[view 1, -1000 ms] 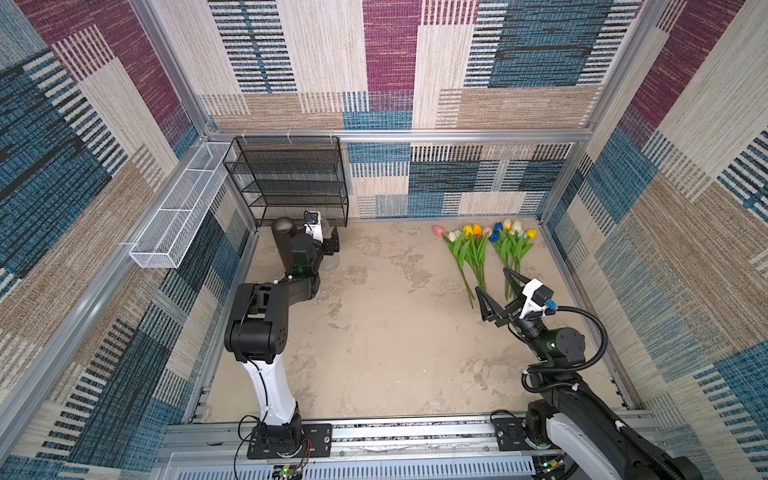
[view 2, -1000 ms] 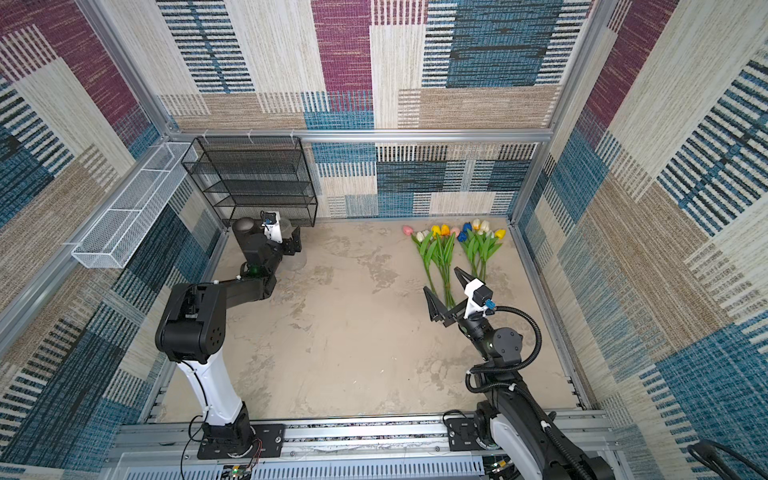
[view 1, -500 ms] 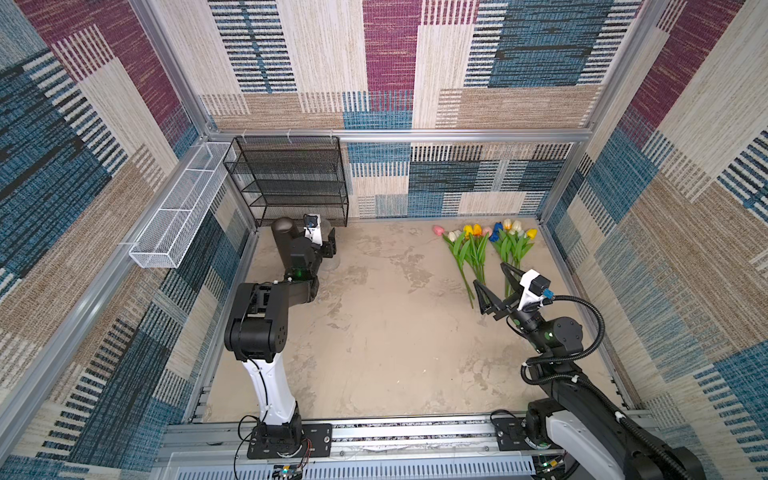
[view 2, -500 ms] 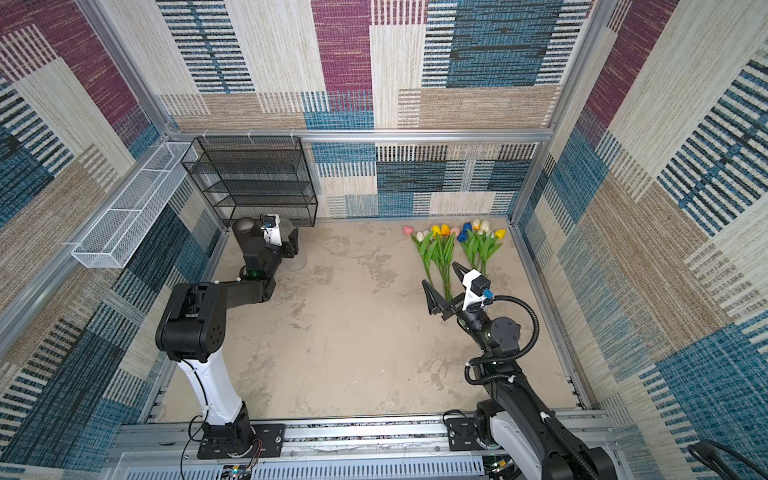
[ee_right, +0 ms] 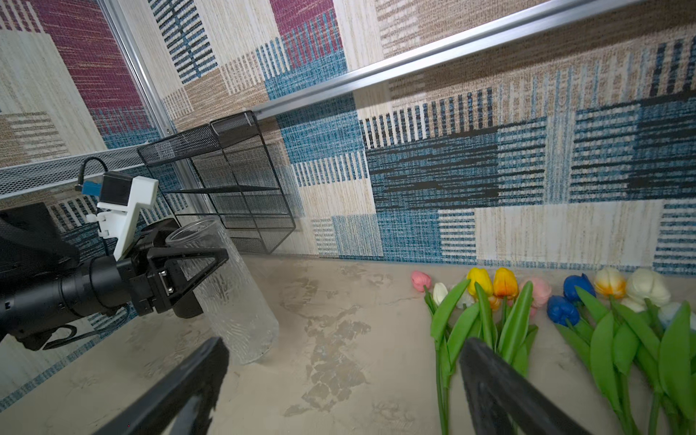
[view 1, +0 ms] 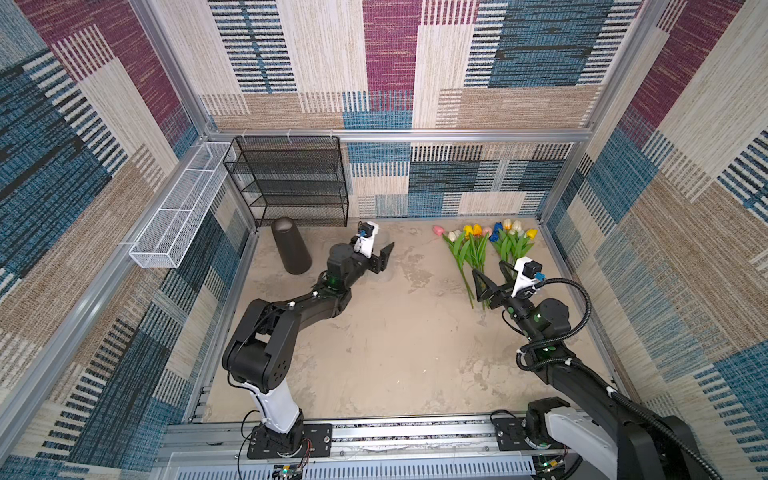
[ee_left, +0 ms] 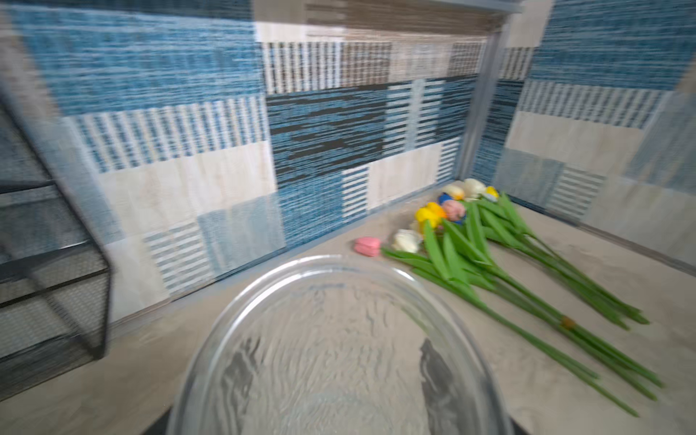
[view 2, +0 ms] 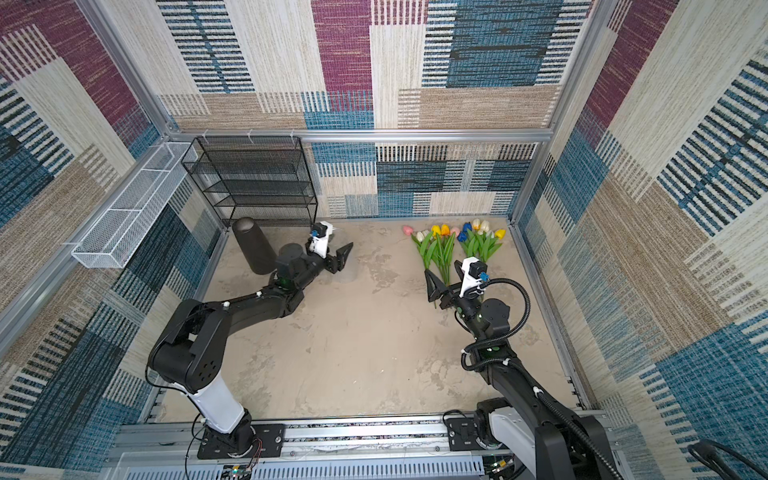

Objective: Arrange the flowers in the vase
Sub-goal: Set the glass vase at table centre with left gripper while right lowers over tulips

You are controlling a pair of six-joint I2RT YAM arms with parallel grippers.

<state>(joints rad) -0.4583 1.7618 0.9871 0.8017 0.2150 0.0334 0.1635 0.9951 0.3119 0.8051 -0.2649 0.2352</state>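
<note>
Our left gripper (ee_right: pixel 209 280) has swung rightward, clamped on the tilted clear glass vase (ee_right: pixel 241 312); our empty, wide-open right gripper (view 1: pixel 487 269) should pinch one green-stemmed tulip (ee_right: pixel 446 312) low.

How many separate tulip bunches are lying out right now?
2. The first bunch lies at the back, toward the middle; the second bunch lies beside it, nearer the right wall. Loose stems could be hidden underneath.
</note>
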